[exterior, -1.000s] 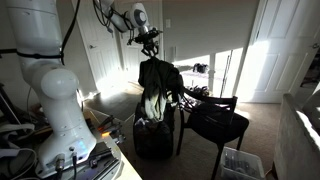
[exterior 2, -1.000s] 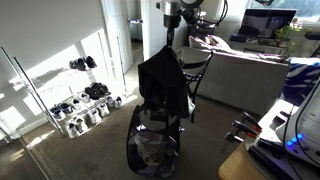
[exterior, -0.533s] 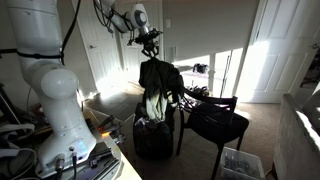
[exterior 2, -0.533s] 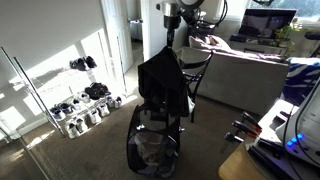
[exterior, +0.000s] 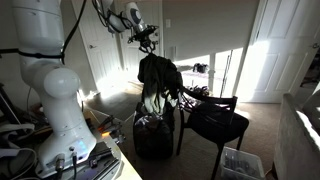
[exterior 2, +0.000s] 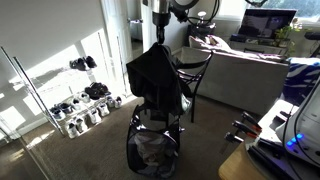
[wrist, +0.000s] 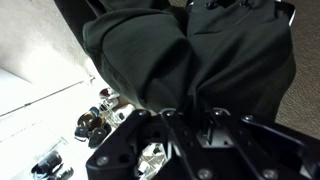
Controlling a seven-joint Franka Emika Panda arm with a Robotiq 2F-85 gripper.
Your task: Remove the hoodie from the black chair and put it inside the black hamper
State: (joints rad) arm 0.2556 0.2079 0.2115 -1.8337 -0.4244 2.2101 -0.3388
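Observation:
The hoodie [exterior: 157, 85] [exterior 2: 155, 82] hangs limp and dark from my gripper [exterior: 150, 44] [exterior 2: 159, 38], with a paler panel low on it. The gripper is shut on the hoodie's top and holds it in the air. The hoodie's lower end hangs just above the black hamper [exterior: 153, 138] [exterior 2: 152, 150], a dark round soft bin on the carpet. The black chair [exterior: 216, 122] [exterior 2: 195, 72] stands beside the hamper, its seat bare. In the wrist view the hoodie [wrist: 190, 55] fills the picture in front of the gripper [wrist: 185, 118].
A small clear plastic box [exterior: 240, 163] sits on the floor by the chair. A shoe rack [exterior 2: 80, 100] stands by the wall. A sofa [exterior 2: 250, 70] lies behind the chair. The robot base [exterior: 60, 110] and a table edge are close by.
The gripper has risen and shifted with the hoodie, which now hangs slightly higher and more to the side above the hamper.

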